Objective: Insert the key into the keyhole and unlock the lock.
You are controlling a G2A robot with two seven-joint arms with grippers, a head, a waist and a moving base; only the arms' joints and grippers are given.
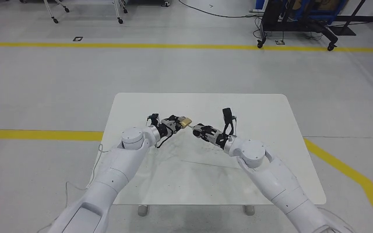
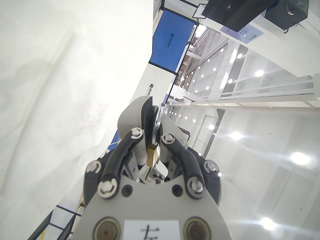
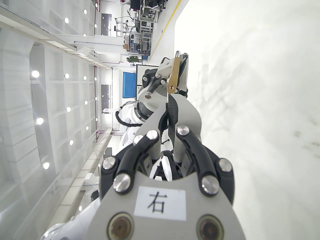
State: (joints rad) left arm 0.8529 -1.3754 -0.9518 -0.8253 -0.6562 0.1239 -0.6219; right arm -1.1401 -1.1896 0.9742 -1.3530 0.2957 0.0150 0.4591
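Note:
A brass padlock (image 1: 185, 122) hangs above the middle of the white table (image 1: 262, 116), with my left gripper (image 1: 175, 123) shut on it. In the left wrist view its brass body (image 2: 153, 156) sits deep between the fingers and the silver shackle (image 2: 160, 118) lies at the tips of the left gripper (image 2: 156, 111). My right gripper (image 1: 198, 128) faces it from the right, shut. In the right wrist view the right gripper (image 3: 170, 99) meets the lower end of the padlock (image 3: 174, 74). The key is held between the black pads (image 3: 172, 116).
Both arms meet over the table's centre, a little above its surface. Bare tabletop (image 3: 250, 76) lies around them, its rounded edge (image 1: 119, 99) at the far left. Yellow floor lines (image 1: 175, 45) and wheeled racks (image 1: 303, 23) stand well beyond the table.

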